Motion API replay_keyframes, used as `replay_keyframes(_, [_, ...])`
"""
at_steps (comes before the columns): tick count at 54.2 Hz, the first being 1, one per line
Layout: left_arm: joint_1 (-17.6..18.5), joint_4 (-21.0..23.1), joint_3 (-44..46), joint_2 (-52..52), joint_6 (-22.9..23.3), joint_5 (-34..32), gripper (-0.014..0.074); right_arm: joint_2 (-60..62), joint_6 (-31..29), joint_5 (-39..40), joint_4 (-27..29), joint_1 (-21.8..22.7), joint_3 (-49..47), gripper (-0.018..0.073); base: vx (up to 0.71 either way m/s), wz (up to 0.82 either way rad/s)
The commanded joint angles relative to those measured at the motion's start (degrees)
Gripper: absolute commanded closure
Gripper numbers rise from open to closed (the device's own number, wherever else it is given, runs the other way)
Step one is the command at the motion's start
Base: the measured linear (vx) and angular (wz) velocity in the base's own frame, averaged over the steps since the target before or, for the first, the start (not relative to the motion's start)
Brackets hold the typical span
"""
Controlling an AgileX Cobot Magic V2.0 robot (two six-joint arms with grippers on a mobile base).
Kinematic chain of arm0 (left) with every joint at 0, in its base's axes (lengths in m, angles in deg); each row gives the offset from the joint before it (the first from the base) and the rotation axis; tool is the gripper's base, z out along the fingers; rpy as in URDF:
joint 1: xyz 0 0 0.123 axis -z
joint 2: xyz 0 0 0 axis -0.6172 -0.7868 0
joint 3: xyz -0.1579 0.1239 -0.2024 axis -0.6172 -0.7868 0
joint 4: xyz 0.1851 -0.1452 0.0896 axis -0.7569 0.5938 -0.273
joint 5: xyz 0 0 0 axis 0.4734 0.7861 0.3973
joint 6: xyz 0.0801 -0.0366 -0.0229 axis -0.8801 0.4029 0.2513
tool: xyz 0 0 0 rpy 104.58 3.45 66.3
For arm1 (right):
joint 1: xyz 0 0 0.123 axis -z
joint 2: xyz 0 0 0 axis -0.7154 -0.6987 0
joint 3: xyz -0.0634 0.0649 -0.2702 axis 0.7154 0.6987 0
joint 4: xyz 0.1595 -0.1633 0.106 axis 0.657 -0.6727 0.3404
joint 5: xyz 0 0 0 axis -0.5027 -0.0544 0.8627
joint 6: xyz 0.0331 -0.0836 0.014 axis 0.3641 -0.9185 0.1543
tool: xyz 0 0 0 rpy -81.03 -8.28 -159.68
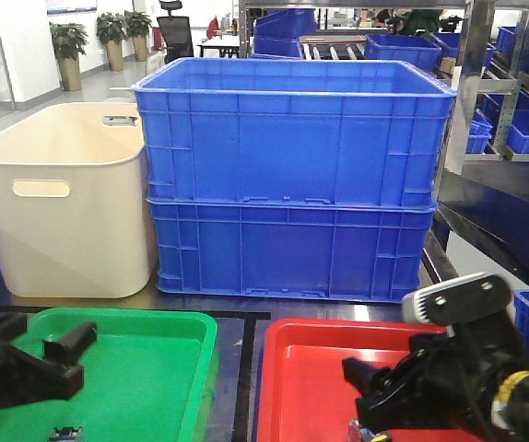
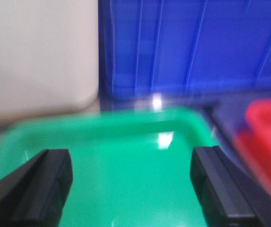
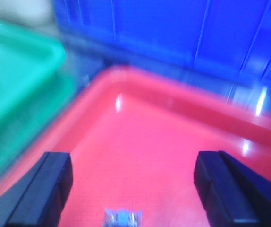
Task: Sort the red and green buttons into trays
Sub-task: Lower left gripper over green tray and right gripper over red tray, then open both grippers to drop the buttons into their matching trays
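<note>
The green tray point(image 1: 145, 378) lies front left and the red tray point(image 1: 315, 364) front right, side by side. A tiny dark button point(image 1: 64, 433) rests in the green tray at the bottom edge of the front view. Another button point(image 3: 122, 218) with a pale blue bit lies on the red tray's floor point(image 3: 164, 142). My left gripper point(image 2: 133, 189) hovers over the green tray point(image 2: 126, 118), open, nothing between its fingers. My right gripper point(image 3: 135, 189) hangs open above the red tray, just behind the button and not touching it. In the front view, the left gripper point(image 1: 66, 359) and right gripper point(image 1: 366, 391) are low over their trays.
Two stacked blue crates point(image 1: 292, 175) stand right behind the trays. A cream tub point(image 1: 62, 203) with handle slots stands behind the green tray. Shelves with blue bins point(image 1: 523, 129) rise at the right.
</note>
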Motion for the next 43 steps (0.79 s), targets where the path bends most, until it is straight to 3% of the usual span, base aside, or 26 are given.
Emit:
replay_keyframes(1, [0.3, 0.4, 2.0, 5.8, 0.1, -3.3, 0.0020, 5.5, 0.0, 3.0, -0.2, 0.1, -2.0, -0.0004, 0.00, 0.00])
replay_keyframes(17, [0.3, 0.3, 2.0, 21.3, -0.5, 7.8, 0.0038, 20.2, 0.0, -10.2, -0.2, 0.1, -2.0, -0.0004, 0.00, 0.00])
replay_keyframes(29, [0.3, 0.3, 2.0, 31.5, -1.0, 15.2, 0.0038, 24.8, 0.0, -11.7, -0.2, 0.1, -2.0, -0.0004, 0.00, 0.00])
replay_keyframes(43, [0.2, 0.3, 2.0, 32.3, -1.0, 17.8, 0.0038, 24.8, 0.0, -11.6, -0.2, 0.1, -2.0, -0.0004, 0.00, 0.00])
